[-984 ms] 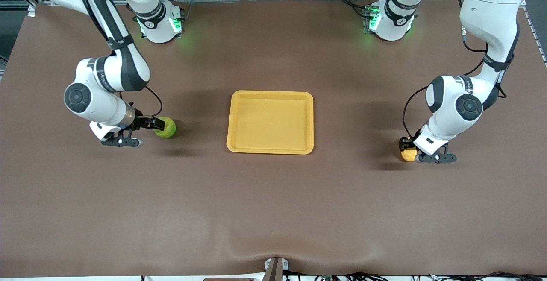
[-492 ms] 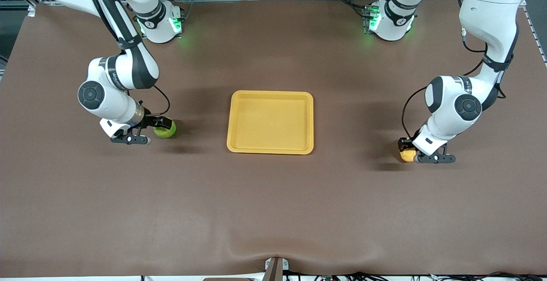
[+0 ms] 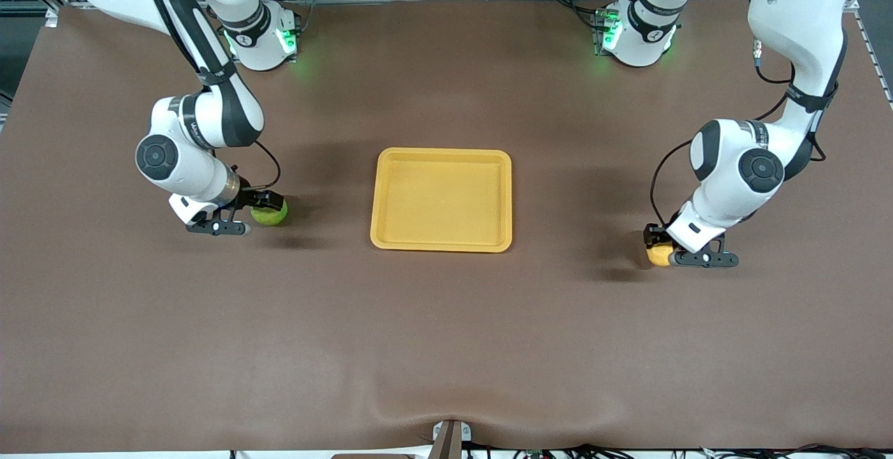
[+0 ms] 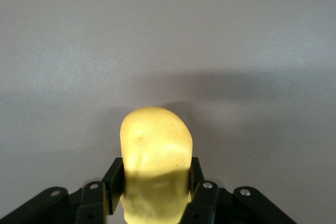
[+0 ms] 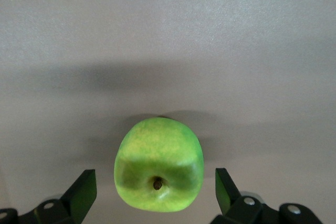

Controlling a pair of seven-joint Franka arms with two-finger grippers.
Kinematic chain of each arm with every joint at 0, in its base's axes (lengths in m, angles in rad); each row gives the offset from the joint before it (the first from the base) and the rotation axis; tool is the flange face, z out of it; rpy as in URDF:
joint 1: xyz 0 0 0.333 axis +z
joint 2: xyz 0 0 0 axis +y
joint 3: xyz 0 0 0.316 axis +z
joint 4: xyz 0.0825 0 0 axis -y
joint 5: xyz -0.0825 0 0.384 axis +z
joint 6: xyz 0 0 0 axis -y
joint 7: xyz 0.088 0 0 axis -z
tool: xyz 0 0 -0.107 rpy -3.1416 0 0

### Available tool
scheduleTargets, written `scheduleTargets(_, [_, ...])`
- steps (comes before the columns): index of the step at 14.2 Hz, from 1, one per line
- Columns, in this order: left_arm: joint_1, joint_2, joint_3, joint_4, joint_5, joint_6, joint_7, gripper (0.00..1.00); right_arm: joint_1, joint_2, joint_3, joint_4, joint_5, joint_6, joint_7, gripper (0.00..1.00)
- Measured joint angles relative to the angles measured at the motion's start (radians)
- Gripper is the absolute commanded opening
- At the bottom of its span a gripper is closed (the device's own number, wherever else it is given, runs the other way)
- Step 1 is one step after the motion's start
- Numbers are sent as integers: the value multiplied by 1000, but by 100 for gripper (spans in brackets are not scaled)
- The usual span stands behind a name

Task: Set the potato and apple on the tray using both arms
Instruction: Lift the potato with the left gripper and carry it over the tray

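Observation:
The green apple (image 3: 271,215) lies on the table toward the right arm's end, beside the yellow-orange tray (image 3: 441,201). My right gripper (image 3: 262,203) is low over it and open. In the right wrist view the apple (image 5: 158,164) sits between the fingers (image 5: 84,191) with a gap on each side. The yellow potato (image 3: 658,256) is toward the left arm's end of the table. My left gripper (image 3: 656,239) is shut on it close to the table. In the left wrist view both pads (image 4: 114,179) press the potato (image 4: 155,156).
The tray holds nothing and sits at the table's middle between the two arms. Brown table surface lies open all around it and toward the front camera. The arm bases stand at the edge farthest from the front camera.
The right arm has moved toward the tray's side, bringing its open gripper around the apple. The left gripper with the potato has shifted slightly toward the tray.

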Motion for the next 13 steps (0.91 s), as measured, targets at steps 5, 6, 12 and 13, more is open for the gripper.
scheduleTargets(5, [-1,-38,-56,5,0,-52,0,0,1,16,0,-30,0,64,0,100])
scheduleTargets(6, [-2,-45,-67,7,0,-62,0,0,1,21,1,-33,0,69,0,100])
scheduleTargets(12, [-4,-71,-175,75,0,-209,-110,0,8,43,2,-52,0,121,0,100])
scheduleTargets(13, [-5,-71,-196,87,0,-224,-136,0,9,47,2,-58,0,138,0,86])
